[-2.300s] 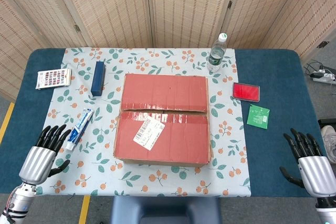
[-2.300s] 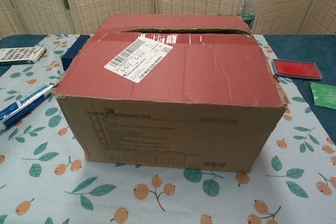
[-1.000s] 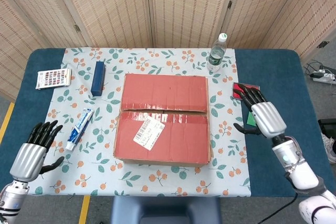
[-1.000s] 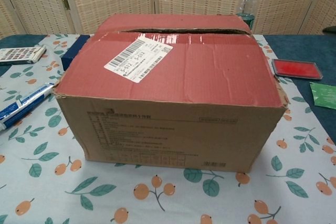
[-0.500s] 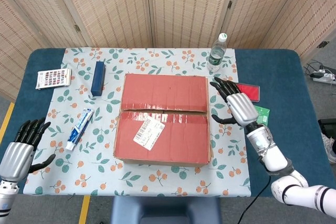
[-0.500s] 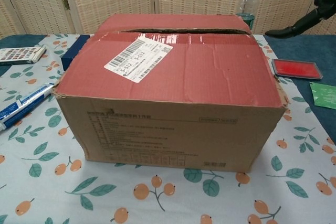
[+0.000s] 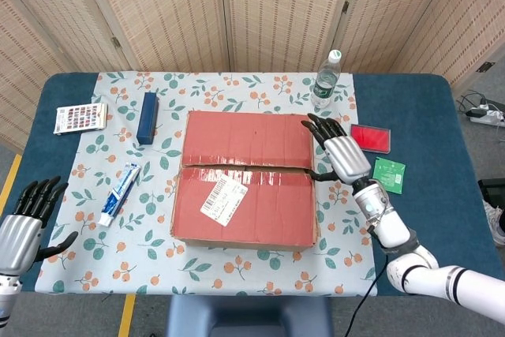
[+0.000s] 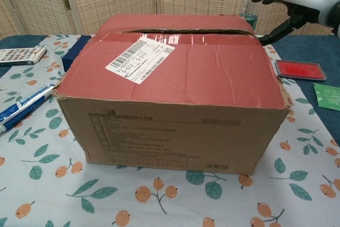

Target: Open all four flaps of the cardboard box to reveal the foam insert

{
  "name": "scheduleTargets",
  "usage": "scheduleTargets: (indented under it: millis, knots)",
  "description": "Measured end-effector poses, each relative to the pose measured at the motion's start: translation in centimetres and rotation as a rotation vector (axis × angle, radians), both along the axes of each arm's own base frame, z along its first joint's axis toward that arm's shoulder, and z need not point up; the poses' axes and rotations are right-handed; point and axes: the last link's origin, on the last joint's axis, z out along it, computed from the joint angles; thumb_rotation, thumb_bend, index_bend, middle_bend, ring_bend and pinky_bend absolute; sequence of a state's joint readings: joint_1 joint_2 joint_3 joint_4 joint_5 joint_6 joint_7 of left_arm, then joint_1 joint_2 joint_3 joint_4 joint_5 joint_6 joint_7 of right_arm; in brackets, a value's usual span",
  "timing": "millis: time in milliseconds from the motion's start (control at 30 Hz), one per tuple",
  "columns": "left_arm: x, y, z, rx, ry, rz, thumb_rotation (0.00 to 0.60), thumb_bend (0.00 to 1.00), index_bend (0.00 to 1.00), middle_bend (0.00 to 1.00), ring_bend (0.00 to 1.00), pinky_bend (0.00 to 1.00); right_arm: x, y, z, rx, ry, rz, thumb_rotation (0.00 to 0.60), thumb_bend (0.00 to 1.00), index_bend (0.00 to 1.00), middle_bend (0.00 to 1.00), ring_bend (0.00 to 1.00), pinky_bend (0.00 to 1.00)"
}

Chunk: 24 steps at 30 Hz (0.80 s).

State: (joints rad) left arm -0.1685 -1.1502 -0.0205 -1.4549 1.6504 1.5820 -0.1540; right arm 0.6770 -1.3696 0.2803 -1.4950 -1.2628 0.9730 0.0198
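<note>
Head view, box: cardboard box (image 7: 246, 179) at mid-table, both top flaps down, seam running left to right.
Head view, right hand: right hand (image 7: 339, 157) at the box's right edge, fingers spread, holding nothing.
Head view, left hand: left hand (image 7: 22, 222) at the near left, well apart from the box, fingers apart, empty.
Head view, risk: water bottle (image 7: 324, 80) stands just beyond the right hand; a wide sweep could topple it.
Chest view, right hand: raised over the far right corner, thumb near the seam's end.
Chest view, risk: tape may resist, dragging the box.

On the leaf-print tablecloth (image 7: 150, 254) — toothpaste tube (image 7: 119, 193), navy case (image 7: 147, 117), water bottle (image 7: 324, 80), red tray (image 7: 370, 137).
</note>
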Motion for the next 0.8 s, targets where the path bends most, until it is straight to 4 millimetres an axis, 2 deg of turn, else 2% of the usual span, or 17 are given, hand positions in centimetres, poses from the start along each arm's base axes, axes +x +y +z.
scheduleTargets:
  millis: [300,600,800]
  knots:
    - [-0.1,0.0,0.2,0.006,-0.005,0.001,0.600,0.28,0.07,0.06,0.00,0.00,1.9,-1.3,-0.1,-0.019,-0.048,0.026,0.534,0.33,0.01,0.00,0.04,0.00]
    - [-0.5,0.3,0.7,0.015,-0.019,0.022,0.600,0.28,0.07,0.06,0.00,0.00,3.9,-2.3,1.6,-0.062,-0.103,0.044,0.532,0.33,0.01,0.00,0.04,0.00]
    - [-0.9,0.4,0.9,0.013,-0.028,0.037,0.600,0.28,0.07,0.06,0.00,0.00,5.4,-3.9,2.6,-0.088,-0.110,0.037,0.535,0.33,0.01,0.00,0.04,0.00]
